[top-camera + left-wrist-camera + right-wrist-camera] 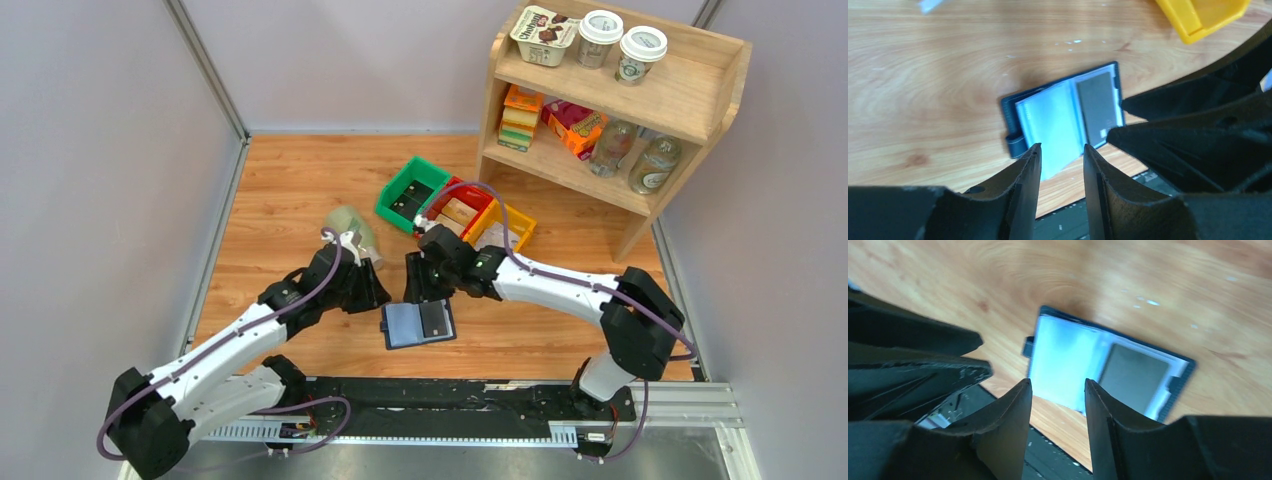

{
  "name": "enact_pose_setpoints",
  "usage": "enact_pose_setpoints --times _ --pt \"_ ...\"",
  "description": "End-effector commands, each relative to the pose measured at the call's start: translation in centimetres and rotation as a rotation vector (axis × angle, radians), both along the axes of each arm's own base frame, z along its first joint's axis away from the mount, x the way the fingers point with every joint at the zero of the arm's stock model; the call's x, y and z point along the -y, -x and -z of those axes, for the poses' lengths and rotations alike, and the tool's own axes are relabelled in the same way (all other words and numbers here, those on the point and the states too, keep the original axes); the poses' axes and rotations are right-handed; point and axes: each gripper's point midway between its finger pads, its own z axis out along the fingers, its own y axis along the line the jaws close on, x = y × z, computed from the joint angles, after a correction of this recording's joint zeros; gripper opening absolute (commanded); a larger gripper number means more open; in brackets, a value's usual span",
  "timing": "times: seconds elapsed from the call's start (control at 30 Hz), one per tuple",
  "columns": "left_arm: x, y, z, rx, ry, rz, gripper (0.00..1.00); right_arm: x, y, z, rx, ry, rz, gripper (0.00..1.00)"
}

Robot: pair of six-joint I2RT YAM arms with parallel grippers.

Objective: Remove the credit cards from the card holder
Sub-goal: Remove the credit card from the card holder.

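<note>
Since the holder (418, 323) lies open, I hang left gripper (1060, 150) and right gripper (1057, 385) over its card (1098, 112), half-open, empty.

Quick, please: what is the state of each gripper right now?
Left gripper: open, holding nothing.
Right gripper: open, holding nothing.

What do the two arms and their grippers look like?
The left arm and right arm have white shells, black joints and a purple cable along each. The left gripper and right gripper are black, with two tapering wedge-shaped fingers.
</note>
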Motion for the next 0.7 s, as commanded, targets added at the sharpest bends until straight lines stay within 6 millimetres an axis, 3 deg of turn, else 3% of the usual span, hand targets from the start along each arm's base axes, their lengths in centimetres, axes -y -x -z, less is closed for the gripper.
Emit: enact_pose_setpoints --times 0.0,0.13,0.37,0.67 --pt "4.0 -1.0 -2.7 0.003 0.149 0.075 0.45 4.9 -0.9 2.3 -0.011 0.123 0.124 0.46" --pt "5.6 -1.1 -1.8 -0.035 0.161 0.116 0.44 6.6 -1.4 3.2 -0.017 0.165 0.186 0.45" --pt "7.1 -1.3 1.0 -0.124 0.132 0.155 0.44 6.9 -1.1 5.3 -0.046 0.194 0.196 0.43" --pt "5.7 -0.4 6.4 -0.22 0.003 0.161 0.3 5.7 -0.3 7.3 -0.117 0.184 0.154 0.42"
